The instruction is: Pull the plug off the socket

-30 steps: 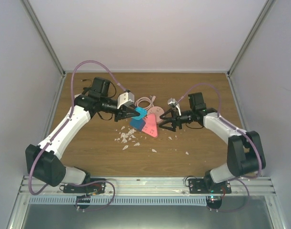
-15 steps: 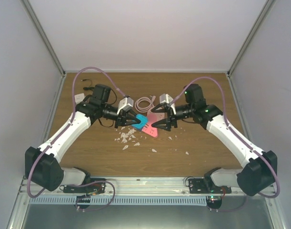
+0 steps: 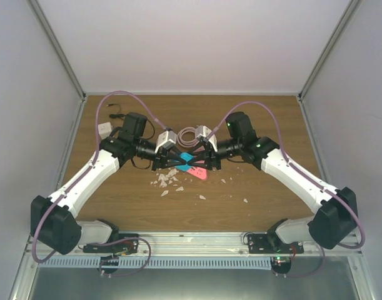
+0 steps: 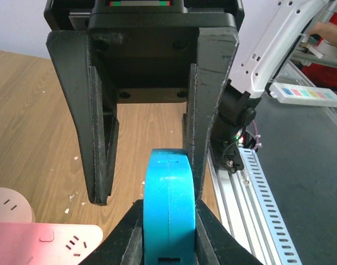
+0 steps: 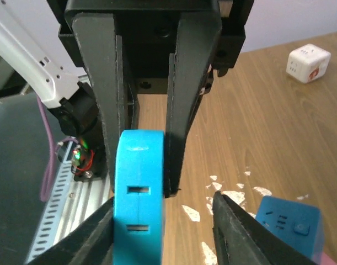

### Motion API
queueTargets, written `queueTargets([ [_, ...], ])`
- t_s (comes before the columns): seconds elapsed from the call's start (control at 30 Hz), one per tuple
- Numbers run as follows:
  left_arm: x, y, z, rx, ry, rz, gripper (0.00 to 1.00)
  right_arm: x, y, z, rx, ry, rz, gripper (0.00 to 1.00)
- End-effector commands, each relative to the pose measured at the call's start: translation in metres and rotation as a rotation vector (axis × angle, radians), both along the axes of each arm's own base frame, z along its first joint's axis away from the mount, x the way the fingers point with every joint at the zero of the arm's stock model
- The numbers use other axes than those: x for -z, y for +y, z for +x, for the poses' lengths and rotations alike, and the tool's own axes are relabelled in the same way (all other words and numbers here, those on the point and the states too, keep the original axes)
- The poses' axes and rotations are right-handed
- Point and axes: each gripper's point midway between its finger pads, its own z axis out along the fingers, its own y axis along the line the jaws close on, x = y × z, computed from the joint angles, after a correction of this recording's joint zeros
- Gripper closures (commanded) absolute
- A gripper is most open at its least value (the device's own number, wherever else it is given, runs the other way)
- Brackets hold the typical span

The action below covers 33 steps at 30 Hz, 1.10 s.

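Observation:
A flat blue plug (image 3: 187,157) sits edge-on between the fingers of my left gripper (image 3: 178,160), which is shut on it. In the left wrist view the plug (image 4: 168,193) fills my left gripper (image 4: 168,202). The salmon-pink socket (image 3: 200,174) lies flat on the table just beyond it, seen low left as a pink slab (image 4: 41,243). My right gripper (image 3: 201,161) faces the left one and straddles the same plug (image 5: 138,187). My right gripper (image 5: 164,199) is open: one finger touches the plug and the other stands apart. The plug is not in the socket.
A second blue block (image 5: 289,221) with outlet marks sits by the socket's edge. A pale round disc (image 4: 8,204) lies beside the socket. White chips (image 3: 165,181) litter the wood. A coiled pink cable (image 3: 189,133) lies behind and a white cube (image 3: 103,129) far left.
My right arm swung left to meet the left gripper, and its jaws narrowed around the blue plug. The left gripper kept its hold and shifted slightly toward me.

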Motion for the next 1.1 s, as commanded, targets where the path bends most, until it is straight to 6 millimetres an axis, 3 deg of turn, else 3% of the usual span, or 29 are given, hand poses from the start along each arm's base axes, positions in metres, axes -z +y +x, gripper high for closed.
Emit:
queueTargets([
  [0.0, -0.011, -0.001, -0.004, 0.009, -0.071, -0.032, 0.81, -0.007, 0.005, 0.002, 0.001, -0.006, 0.014, 0.63],
  [0.13, -0.009, 0.000, -0.003, -0.006, -0.080, -0.019, 0.80, -0.008, 0.003, -0.001, 0.000, -0.014, 0.016, 0.84],
  [0.3, -0.009, 0.007, 0.003, -0.047, -0.089, -0.011, 0.70, -0.007, -0.003, -0.005, 0.007, -0.014, 0.013, 0.96],
  [0.47, -0.007, 0.012, 0.004, -0.064, -0.082, -0.007, 0.64, -0.009, -0.009, -0.006, 0.019, -0.024, 0.023, 0.98],
  [0.83, 0.000, 0.010, 0.005, -0.055, -0.050, -0.004, 0.64, -0.015, -0.011, -0.011, 0.010, -0.042, 0.039, 0.99],
  [1.07, 0.001, 0.009, 0.005, -0.051, -0.048, -0.004, 0.81, -0.018, -0.012, -0.011, 0.011, -0.045, 0.044, 0.96],
])
